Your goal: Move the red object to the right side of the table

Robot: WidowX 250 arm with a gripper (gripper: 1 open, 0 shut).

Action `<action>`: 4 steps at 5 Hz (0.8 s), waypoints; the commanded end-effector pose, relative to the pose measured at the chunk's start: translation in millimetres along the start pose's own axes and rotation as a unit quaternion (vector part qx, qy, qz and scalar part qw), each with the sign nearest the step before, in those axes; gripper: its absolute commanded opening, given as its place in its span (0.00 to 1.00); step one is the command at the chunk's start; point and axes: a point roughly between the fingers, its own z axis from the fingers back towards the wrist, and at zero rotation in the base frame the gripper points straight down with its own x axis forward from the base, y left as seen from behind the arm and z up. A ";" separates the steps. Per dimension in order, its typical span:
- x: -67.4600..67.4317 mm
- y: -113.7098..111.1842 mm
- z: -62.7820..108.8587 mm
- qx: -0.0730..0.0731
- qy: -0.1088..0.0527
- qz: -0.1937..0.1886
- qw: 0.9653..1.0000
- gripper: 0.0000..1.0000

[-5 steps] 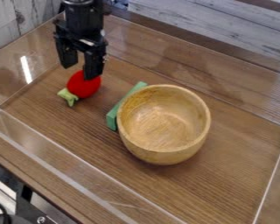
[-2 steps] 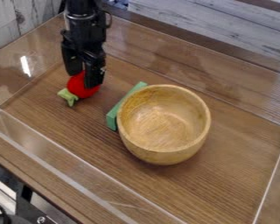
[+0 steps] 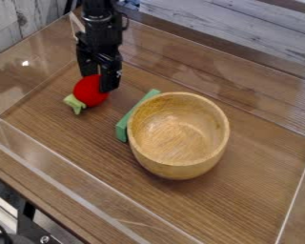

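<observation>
The red object, a small rounded toy with a pale green leafy end at its lower left, lies on the left part of the table. My black gripper hangs right over its far upper edge, fingers pointing down and open. One finger stands at the toy's upper right, the other is behind its top. Whether the fingertips touch the toy I cannot tell.
A wooden bowl sits in the middle of the table, just right of the toy. A flat green piece lies half under the bowl's left rim. Low clear acrylic walls edge the tabletop.
The gripper has moved right and a little down over the last second, closing in on the toy's upper side. Its jaws have stayed open. The toy has not shifted.
</observation>
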 end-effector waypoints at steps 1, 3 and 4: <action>10.8 23.9 10.2 0.016 -0.020 0.008 1.000 1.00; 1.4 17.8 8.5 -0.012 -0.020 0.025 0.999 1.00; 1.9 30.3 7.4 -0.029 -0.020 0.030 0.999 1.00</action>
